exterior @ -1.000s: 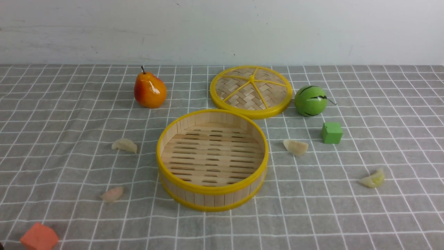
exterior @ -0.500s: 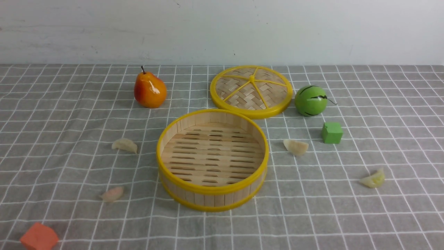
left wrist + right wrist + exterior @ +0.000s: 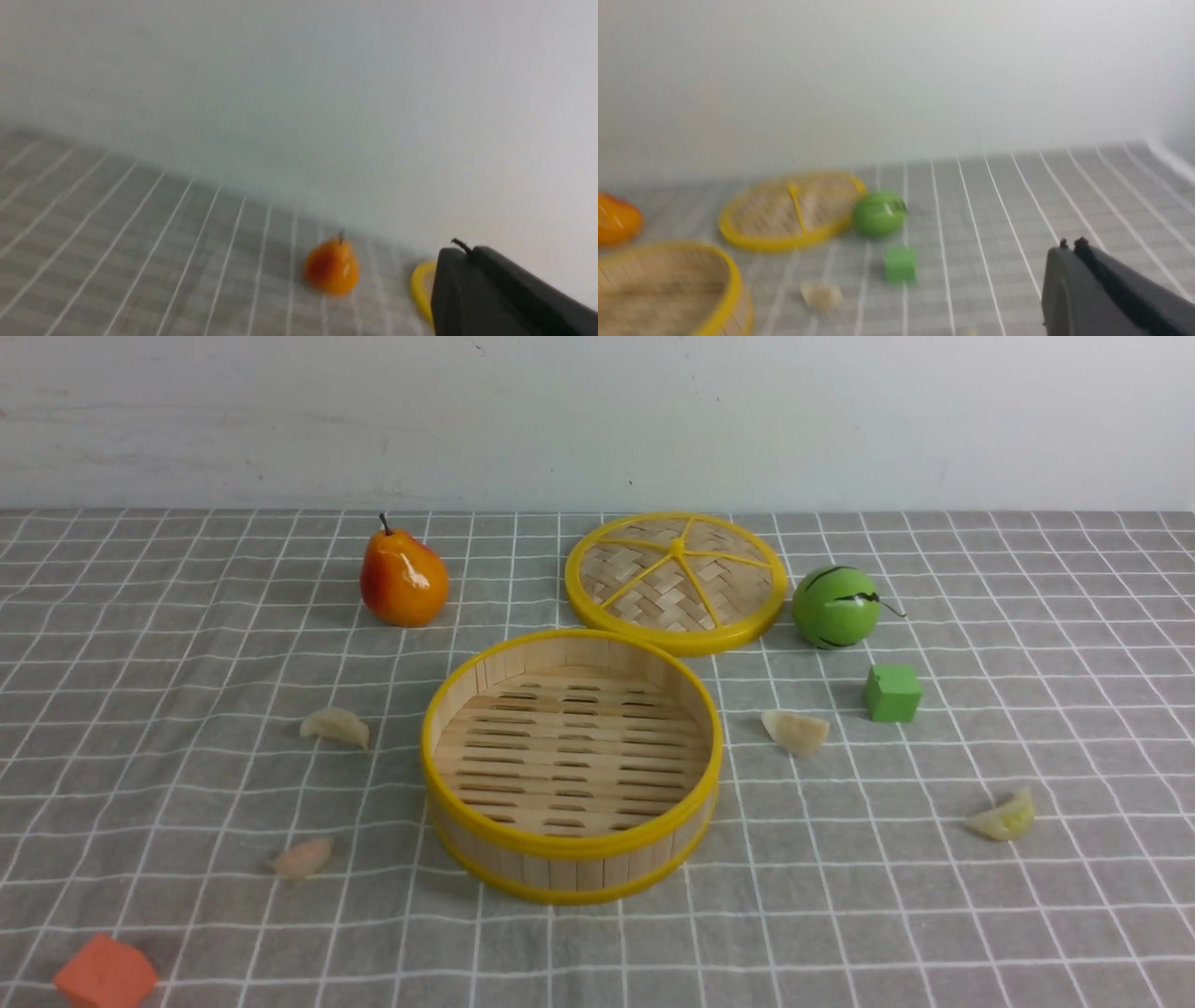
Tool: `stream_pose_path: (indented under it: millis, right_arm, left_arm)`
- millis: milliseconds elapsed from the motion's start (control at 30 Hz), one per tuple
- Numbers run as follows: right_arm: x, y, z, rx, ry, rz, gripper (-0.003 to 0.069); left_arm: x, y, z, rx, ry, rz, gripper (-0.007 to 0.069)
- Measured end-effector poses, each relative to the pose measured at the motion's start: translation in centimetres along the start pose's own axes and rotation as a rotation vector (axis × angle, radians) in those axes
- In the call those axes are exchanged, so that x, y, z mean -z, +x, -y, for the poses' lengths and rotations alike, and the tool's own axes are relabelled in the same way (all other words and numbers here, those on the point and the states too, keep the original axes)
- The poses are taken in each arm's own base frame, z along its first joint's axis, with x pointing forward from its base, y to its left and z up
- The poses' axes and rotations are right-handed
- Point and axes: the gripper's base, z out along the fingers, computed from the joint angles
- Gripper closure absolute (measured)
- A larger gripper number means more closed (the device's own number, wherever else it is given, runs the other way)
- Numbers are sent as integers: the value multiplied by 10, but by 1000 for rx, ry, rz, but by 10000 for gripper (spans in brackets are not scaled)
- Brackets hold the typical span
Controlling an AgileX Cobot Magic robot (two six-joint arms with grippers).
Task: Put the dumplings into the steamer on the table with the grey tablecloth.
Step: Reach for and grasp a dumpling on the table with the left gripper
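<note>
Basically, a round, yellow-rimmed bamboo steamer [image 3: 574,854] with slatted floor

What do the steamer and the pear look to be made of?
Steamer: looks like matte bamboo or pale wood, judging by the visible grain and strips, with smooth yellow rims, probably plastic.

Pear: glossy, likely plastic or lacquered foam, given the bright highlights on its orange-red skin; the core material can't be told.
</note>
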Motion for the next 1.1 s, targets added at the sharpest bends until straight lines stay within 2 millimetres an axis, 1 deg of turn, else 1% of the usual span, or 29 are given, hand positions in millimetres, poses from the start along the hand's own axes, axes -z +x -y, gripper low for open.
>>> stream_pose_path:
  millis: [33,100,133,167,200,267,300,333,367,400,433,467,533,567,600,633,667,700,733,767,800,833,867,900,967,1033,1100]
  right_arm:
    - [-7,4,2,3,39,-104,666]
    - [-18,13,3,20,84,-288,666]
    - [-22,15,2,27,82,-327,666]
    - [-28,24,-1,57,73,-440,666]
    - [-30,28,-4,74,54,-483,666]
    - [-40,40,-13,119,-14,-605,664]
    - [-41,41,-14,114,-19,-613,664]
    - [-44,45,-19,136,-51,-643,664]
    - [-51,51,-27,164,-111,-688,664]
    - [-51,51,-28,168,-120,-687,664]
    - [-55,54,-35,198,-168,-704,663]
    - [-57,54,-39,227,-204,-708,662]
    - [-60,54,-45,258,-246,-700,662]
    - [-61,53,-46,261,-253,-696,662]
    - [-62,53,-48,262,-266,-686,661]
    - [-62,53,-48,262,-267,-682,661]
    - [-63,52,-49,259,-271,-674,661]
    - [-63,52,-49,257,-272,-672,661]
    - [-63,52,-49,256,-272,-671,661]
    - [-63,51,-50,256,-274,-668,661]
    - [-63,51,-50,256,-274,-668,661]
    - [-63,51,-50,254,-274,-662,661]
    - [-63,50,-50,253,-274,-659,661]
    - [-63,50,-50,253,-274,-659,661]
    - [-64,50,-50,252,-274,-654,661]
    - [-64,50,-50,255,-275,-654,661]
    - [-64,50,-50,253,-276,-653,661]
  left_arm:
    - [-10,2,-1,20,-37,-63,638]
    - [-37,14,-5,27,-131,-242,638]
    - [-44,17,-5,24,-148,-288,638]
    - [-58,20,-3,25,-166,-374,638]
    - [-67,24,-3,13,-175,-437,638]
    - [-93,34,1,37,-174,-557,638]
    - [-96,35,1,48,-174,-564,638]
    - [-110,40,3,58,-167,-606,638]
    - [-134,51,3,52,-153,-660,634]
    - [-134,50,4,52,-146,-655,634]
    - [-155,60,3,54,-140,-684,603]
    - [-168,64,3,68,-131,-688,571]
    - [-192,75,2,91,-131,-701,474]
    - [-199,78,1,98,-134,-708,438]
    - [-215,86,0,106,-141,-724,346]
    - [-219,90,-2,108,-146,-735,319]
    - [-235,97,-3,111,-153,-762,216]
    - [-243,101,-4,111,-158,-779,171]
    - [-248,104,-4,111,-163,-797,141]
    - [-259,112,-6,112,-173,-826,94]
    - [-260,114,-7,113,-177,-834,89]
    - [-270,124,-7,102,-190,-857,71]
    - [-280,132,-5,78,-204,-868,71]
    - [-281,135,-6,75,-208,-874,73]
    - [-296,150,-3,36,-249,-877,101]
    - [-307,158,-2,17,-292,-867,142]
    - [-316,162,-3,-9,-326,-858,185]
